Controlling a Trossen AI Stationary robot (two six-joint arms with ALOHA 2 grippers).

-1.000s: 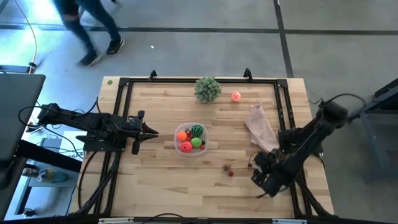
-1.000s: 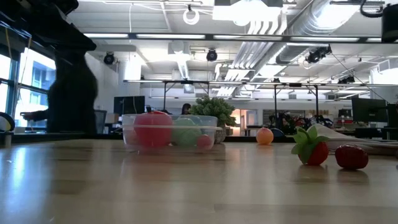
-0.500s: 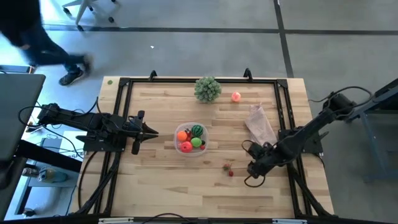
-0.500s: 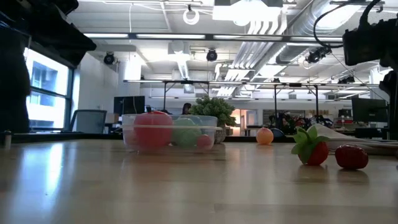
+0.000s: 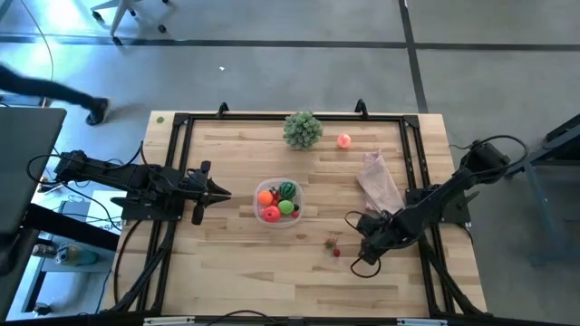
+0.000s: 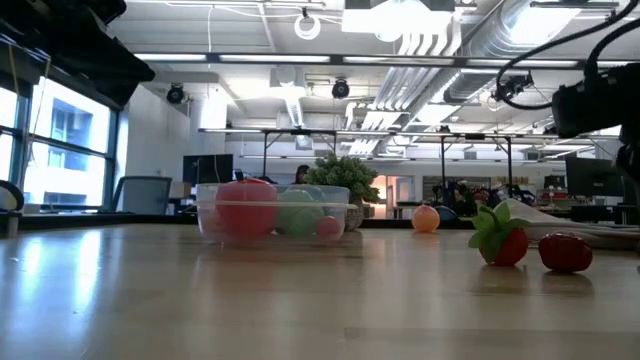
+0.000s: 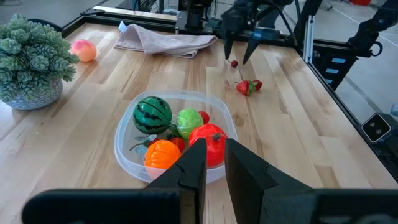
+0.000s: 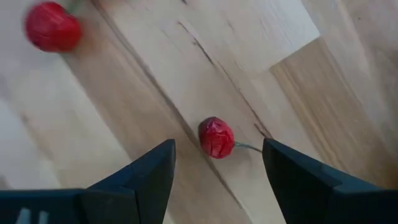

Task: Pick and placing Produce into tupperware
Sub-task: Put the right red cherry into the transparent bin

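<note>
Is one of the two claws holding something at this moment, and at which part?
Nothing is held. The right claw is open above a small red cherry lying on the table; the left claw is shut and empty.

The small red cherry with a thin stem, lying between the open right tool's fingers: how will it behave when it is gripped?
The cherry looks round, so it may roll if nudged. Being small, it could slip from the right tool. Its thin stem probably bends.

A: Non-task items on the wooden tabletop (image 5: 227, 263)?
B: Bushy pale-green ball (image 5: 302, 129) near the far edge; pinkish-white cloth (image 5: 381, 184), crumpled, toward the right. A person's shoe (image 5: 97, 110) on the floor, far left.
</note>
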